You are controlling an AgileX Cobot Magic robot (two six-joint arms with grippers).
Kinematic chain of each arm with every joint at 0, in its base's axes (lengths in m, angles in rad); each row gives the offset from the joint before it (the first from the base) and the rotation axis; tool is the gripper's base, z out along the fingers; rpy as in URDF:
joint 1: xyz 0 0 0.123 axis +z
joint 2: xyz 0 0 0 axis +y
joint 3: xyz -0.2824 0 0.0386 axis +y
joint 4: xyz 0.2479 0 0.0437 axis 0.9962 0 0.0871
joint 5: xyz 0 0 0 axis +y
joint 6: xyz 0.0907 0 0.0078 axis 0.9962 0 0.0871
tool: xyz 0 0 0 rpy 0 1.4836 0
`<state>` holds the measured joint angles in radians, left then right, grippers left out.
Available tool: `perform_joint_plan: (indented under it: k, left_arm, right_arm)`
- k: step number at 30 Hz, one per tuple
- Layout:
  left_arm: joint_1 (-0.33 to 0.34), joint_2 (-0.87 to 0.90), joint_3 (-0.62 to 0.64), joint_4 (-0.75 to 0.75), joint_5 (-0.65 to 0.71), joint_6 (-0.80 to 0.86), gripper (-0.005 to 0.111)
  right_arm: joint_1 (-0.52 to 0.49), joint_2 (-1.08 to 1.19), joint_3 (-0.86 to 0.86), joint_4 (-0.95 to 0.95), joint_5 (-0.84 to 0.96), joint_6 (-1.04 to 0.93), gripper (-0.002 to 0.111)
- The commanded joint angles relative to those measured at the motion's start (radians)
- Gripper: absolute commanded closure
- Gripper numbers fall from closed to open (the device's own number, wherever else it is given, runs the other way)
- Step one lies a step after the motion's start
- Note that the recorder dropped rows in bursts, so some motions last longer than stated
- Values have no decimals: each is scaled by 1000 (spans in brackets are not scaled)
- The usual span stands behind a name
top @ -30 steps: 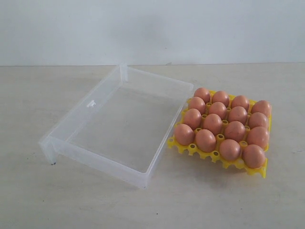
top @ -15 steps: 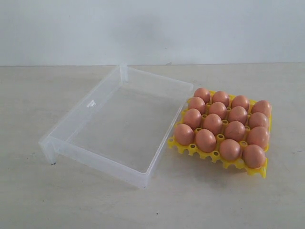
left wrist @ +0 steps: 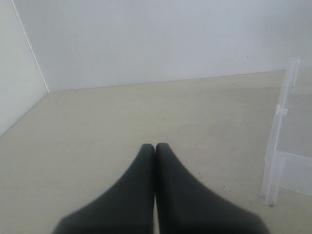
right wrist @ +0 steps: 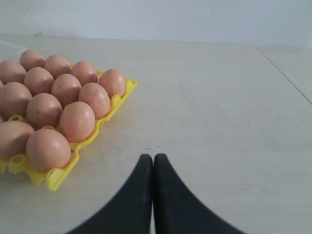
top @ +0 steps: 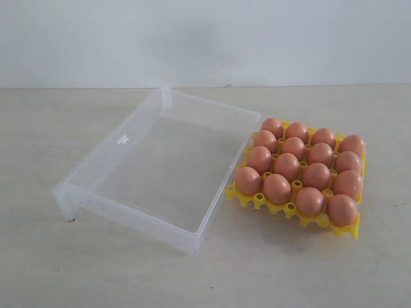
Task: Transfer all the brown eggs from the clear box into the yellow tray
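Note:
Several brown eggs (top: 286, 167) fill the cells of the yellow tray (top: 255, 199), which sits on the table right of the clear box (top: 192, 240). No egg shows inside the box. Neither arm appears in the exterior view. My left gripper (left wrist: 155, 146) is shut with nothing in it, above bare table, with a corner of the clear box (left wrist: 273, 170) off to one side. My right gripper (right wrist: 153, 157) is also shut and holds nothing; it hangs over bare table, apart from the yellow tray (right wrist: 58, 177) and its brown eggs (right wrist: 77, 121).
A pale wall (top: 205, 38) runs along the back of the beige table (top: 270, 269). In the left wrist view a side wall (left wrist: 17, 73) meets it at a corner.

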<state>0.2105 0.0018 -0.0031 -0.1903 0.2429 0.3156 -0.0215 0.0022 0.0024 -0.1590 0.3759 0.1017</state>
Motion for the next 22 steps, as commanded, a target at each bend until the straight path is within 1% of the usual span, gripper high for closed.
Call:
perform_joint_plan:
  k: [1, 5, 9, 22]
  left_arm:
    - [3, -2, 3, -4, -10, -9, 111]
    - [3, -2, 3, -4, -10, -9, 111]
    - [-13, -2, 3, -4, -9, -9, 111]
    - [-11, -2, 3, -4, -9, -9, 111]
  right_arm:
    - [1, -2, -2, -6, -7, 1, 109]
    - [1, -2, -2, -6, -7, 1, 109]
    - [1, -2, -2, -6, -7, 1, 109]
    - [1, -2, -2, -6, -7, 1, 109]
